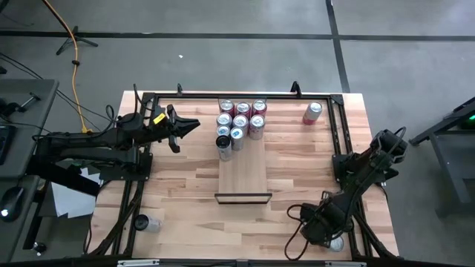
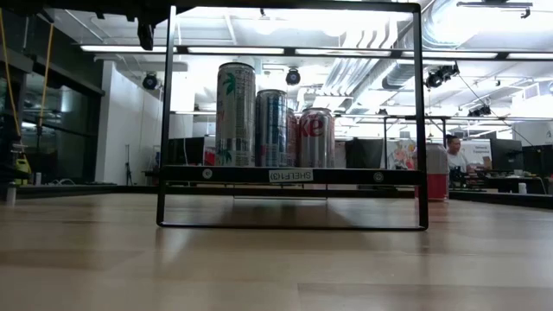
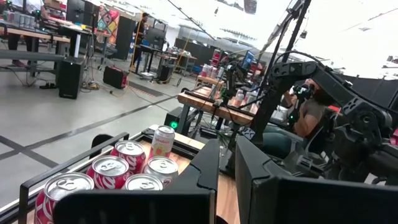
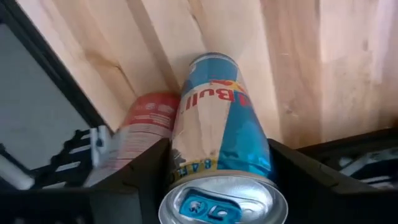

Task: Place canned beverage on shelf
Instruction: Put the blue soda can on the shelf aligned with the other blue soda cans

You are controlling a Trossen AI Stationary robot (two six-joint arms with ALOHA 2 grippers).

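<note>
A blue-and-silver canned beverage stands upright on the tabletop near the table's near right corner. My right gripper has come down over it, shut on it; in the high view the gripper hides most of the can. The shelf, a light wood panel raised on a black frame, stands mid-table with several cans on its far end. My left gripper is shut on nothing and hovers left of those cans. My right gripper has the blue can's upper wall between its two fingers, one on each side, just under the rim. The fingers come from above, pointing steeply down along the can. The can stands upright with its base on the tabletop.
A red-and-white can stands blurred right beside the blue one, against the black frame rail. Another red can stands at the far right, and one can stands near the near left corner. Bare wood lies between the shelf and the right arm.
</note>
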